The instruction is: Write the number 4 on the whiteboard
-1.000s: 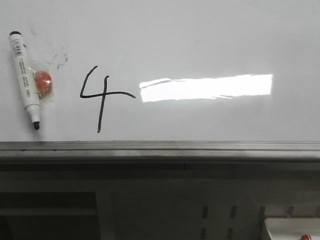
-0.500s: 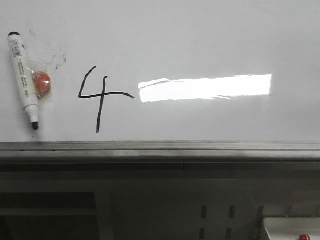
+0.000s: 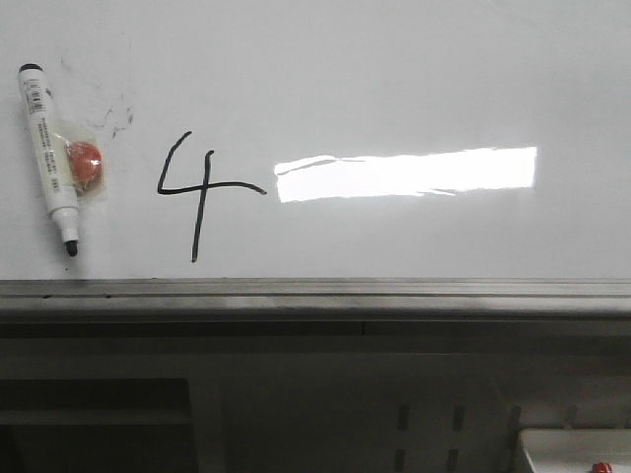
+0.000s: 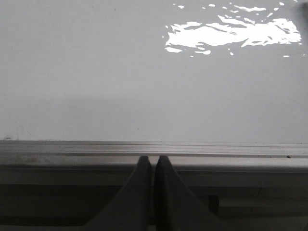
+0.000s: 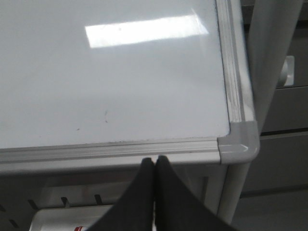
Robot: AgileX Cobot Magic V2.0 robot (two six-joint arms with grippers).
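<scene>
showing both grippers, left gripper (image 4: 153, 166) and right gripper (image 5: 154, 166), pressed together, arms hidden.

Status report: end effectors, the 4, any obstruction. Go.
Left end effector shut, empty. Right end effector shut, empty. Number 4 drawn on whiteboard. Marker beside it; nothing blocking.

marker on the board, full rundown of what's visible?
The marker lies flat on the whiteboard, left of the number 4. White barrel with a printed label, black end at the far side, bare black tip pointing toward the grey edge rail. An orange round piece under clear tape touches its side. No gripper touches it.
</scene>
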